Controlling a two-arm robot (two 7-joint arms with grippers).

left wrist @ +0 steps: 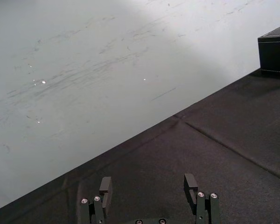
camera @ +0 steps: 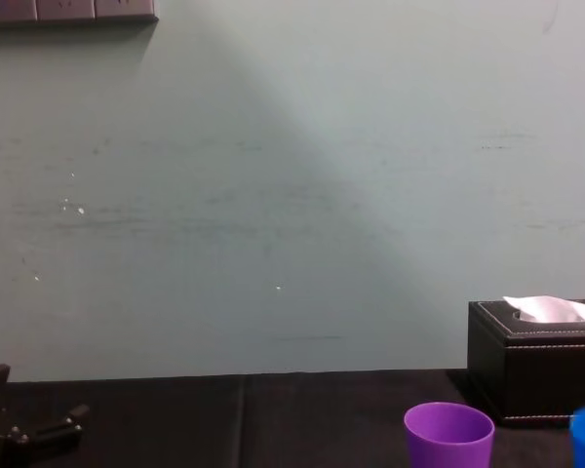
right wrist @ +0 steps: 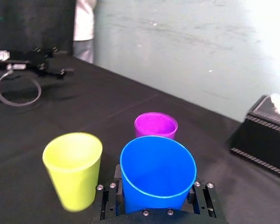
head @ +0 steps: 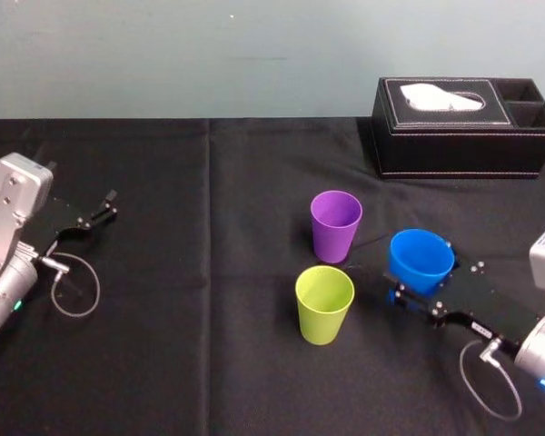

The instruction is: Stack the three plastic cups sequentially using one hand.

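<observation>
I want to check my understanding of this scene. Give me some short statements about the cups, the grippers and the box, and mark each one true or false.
1. The right gripper is shut on the blue cup. True.
2. The purple cup sits inside the yellow-green cup. False: the two stand apart on the table, each upright and empty.
3. The left gripper is open, at the left of the table, far from the cups. True.
4. The black tissue box stands between the purple cup and the yellow-green cup. False: it is at the far right of the table, behind all the cups.
</observation>
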